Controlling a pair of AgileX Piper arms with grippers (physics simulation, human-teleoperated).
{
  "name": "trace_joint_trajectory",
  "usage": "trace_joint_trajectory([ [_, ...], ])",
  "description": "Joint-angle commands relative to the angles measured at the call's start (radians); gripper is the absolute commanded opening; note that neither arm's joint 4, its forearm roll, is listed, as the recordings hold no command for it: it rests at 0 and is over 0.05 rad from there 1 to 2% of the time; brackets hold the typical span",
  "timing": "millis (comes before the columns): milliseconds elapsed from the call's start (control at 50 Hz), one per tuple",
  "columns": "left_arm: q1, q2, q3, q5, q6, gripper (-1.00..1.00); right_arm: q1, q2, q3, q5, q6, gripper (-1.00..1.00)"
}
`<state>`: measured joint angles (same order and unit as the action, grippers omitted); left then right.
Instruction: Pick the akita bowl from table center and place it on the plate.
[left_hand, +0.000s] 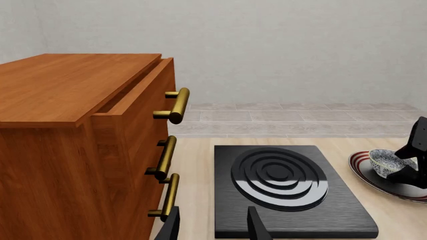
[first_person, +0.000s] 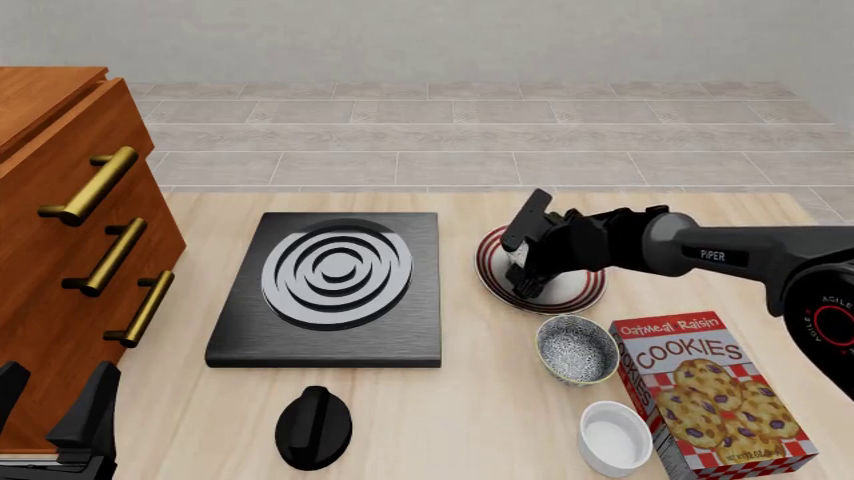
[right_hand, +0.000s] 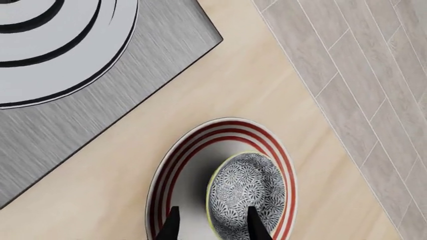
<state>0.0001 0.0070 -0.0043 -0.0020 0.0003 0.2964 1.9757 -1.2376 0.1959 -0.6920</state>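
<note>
1. Right gripper (right_hand: 210, 224) sits over the plate (right_hand: 175, 165), fingers narrowly apart astride the akita bowl (right_hand: 248, 189) rim; whether they pinch it, cannot tell.
2. Bowl lies on plate, directly beneath fingertips.
3. Likely light, rigid, slick glaze; rim grip suits.

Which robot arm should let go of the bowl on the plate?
The right one. Its right gripper is already around the akita bowl sitting on the plate. The left gripper is far off by the wooden drawers.
</note>
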Motion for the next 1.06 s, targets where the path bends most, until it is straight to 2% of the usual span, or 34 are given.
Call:
trace_joint_trajectory([
  [20, 0.000, 0.000, 0.000, 0.000, 0.000, 1.00, 0.008, -0.050, 0.043, -0.024, 0.003, 1.00],
  [280, 0.000, 0.000, 0.000, 0.000, 0.000, 1.00, 0.000, -0.175, 0.186, -0.100, -0.003, 1.00],
  [320, 0.000, 0.000, 0.000, 0.000, 0.000, 1.00, -0.008, -0.216, 0.210, -0.120, 0.018, 1.00],
  [340, 0.000, 0.000, 0.000, 0.000, 0.000, 1.00, 0.010, -0.248, 0.210, -0.112, 0.073, 1.00],
  [420, 0.000, 0.000, 0.000, 0.000, 0.000, 1.00, 0.019, -0.311, 0.274, -0.131, 0.058, 1.00],
  [500, 0.000, 0.000, 0.000, 0.000, 0.000, 1.00, 0.037, -0.383, 0.321, -0.138, 0.075, 1.00],
  [540, 0.000, 0.000, 0.000, 0.000, 0.000, 1.00, 0.049, -0.430, 0.333, -0.134, 0.112, 1.00],
  [580, 0.000, 0.001, 0.000, 0.000, 0.000, 1.00, 0.045, -0.500, 0.323, -0.118, 0.175, 1.00],
  [640, 0.000, 0.000, 0.000, 0.000, 0.000, 1.00, 0.060, -0.538, 0.345, -0.116, 0.182, 1.00],
  [680, 0.000, 0.000, 0.000, 0.000, 0.000, 1.00, 0.075, -0.618, 0.377, -0.114, 0.224, 1.00],
  [780, 0.000, 0.000, 0.000, 0.000, 0.000, 1.00, 0.071, -0.715, 0.426, -0.110, 0.248, 1.00],
  [880, 0.000, 0.001, 0.000, 0.000, 0.000, 1.00, 0.067, -0.823, 0.490, -0.117, 0.316, 1.00],
  [960, 0.000, 0.001, 0.000, 0.000, 0.000, 1.00, 0.051, -0.881, 0.530, -0.128, 0.336, 1.00],
  [1060, 0.000, 0.000, 0.000, 0.000, 0.000, 1.00, 0.009, -1.039, 0.600, -0.153, 0.443, 1.00],
])
